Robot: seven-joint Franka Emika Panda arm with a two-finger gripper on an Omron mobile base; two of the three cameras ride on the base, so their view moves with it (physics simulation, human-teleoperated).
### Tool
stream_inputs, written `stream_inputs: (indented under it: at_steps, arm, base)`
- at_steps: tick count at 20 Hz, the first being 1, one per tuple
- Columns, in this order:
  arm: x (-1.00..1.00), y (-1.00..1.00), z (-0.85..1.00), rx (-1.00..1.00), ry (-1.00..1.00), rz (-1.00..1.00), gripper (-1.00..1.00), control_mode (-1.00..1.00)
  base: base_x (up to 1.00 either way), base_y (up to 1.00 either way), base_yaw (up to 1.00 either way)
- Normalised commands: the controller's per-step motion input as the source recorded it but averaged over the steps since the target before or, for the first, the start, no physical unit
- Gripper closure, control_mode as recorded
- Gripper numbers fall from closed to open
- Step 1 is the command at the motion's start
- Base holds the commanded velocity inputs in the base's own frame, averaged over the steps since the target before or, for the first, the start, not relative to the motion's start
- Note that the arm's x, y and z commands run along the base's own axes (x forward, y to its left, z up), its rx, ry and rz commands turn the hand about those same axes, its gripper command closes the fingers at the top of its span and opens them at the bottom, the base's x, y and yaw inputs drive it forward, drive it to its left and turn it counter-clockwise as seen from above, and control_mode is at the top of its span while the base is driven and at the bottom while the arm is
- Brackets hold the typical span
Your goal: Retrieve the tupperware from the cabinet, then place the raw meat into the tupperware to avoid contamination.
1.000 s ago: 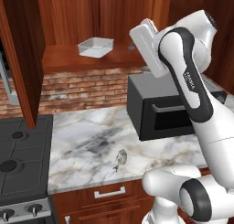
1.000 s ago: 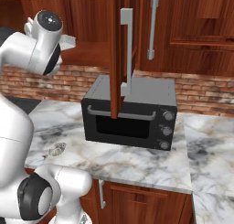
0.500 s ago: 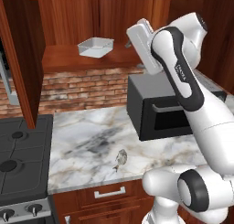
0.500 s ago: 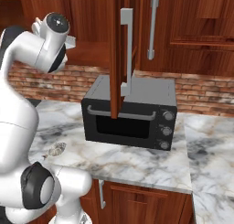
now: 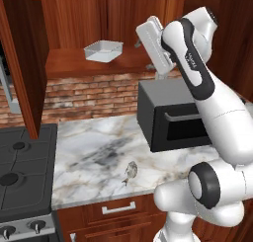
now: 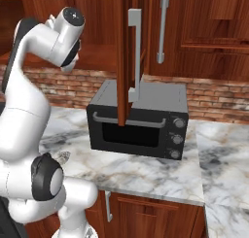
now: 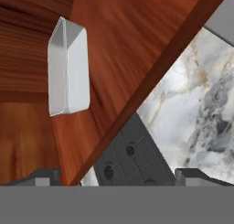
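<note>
The cabinet (image 5: 74,63) stood open, its 2 doors swung wide above the marble counter (image 5: 99,152). Up in front of the open cabinet, the gripper (image 7: 116,175) hung with jaws apart, holding nothing. The tupperware (image 5: 103,51) sat on the cabinet shelf; the raw meat (image 5: 130,170) lay on the counter.

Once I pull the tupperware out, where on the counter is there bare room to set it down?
The marble counter is bare between the stove and the toaster oven, behind the raw meat. More bare marble lies right of the oven. The front edge by the meat and the robot's base is tighter. The tupperware sits on the cabinet shelf.
</note>
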Motion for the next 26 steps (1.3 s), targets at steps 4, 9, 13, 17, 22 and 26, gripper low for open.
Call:
stream_inputs:
  at_steps: [4, 9, 13, 17, 22, 26]
  arm:
    - [0.44, 0.0, 0.0, 0.02, 0.03, 0.0, -1.0, -1.0]
    - [0.45, 0.0, -0.02, 0.0, 0.01, 0.0, -1.0, -1.0]
    - [0.39, 0.03, -0.03, 0.0, 0.0, -0.01, -1.0, -1.0]
    - [0.28, 0.13, 0.0, 0.0, 0.01, -0.03, -1.0, -1.0]
    - [0.24, 0.2, -0.04, 0.0, 0.0, -0.02, -1.0, -1.0]
    - [0.29, 0.13, -0.09, 0.0, 0.0, 0.0, -1.0, -1.0]
  base:
    - [0.0, 0.0, 0.0]
    - [0.0, 0.0, 0.0]
    - [0.0, 0.0, 0.0]
    - [0.0, 0.0, 0.0]
    - [0.0, 0.0, 0.0]
    - [0.0, 0.0, 0.0]
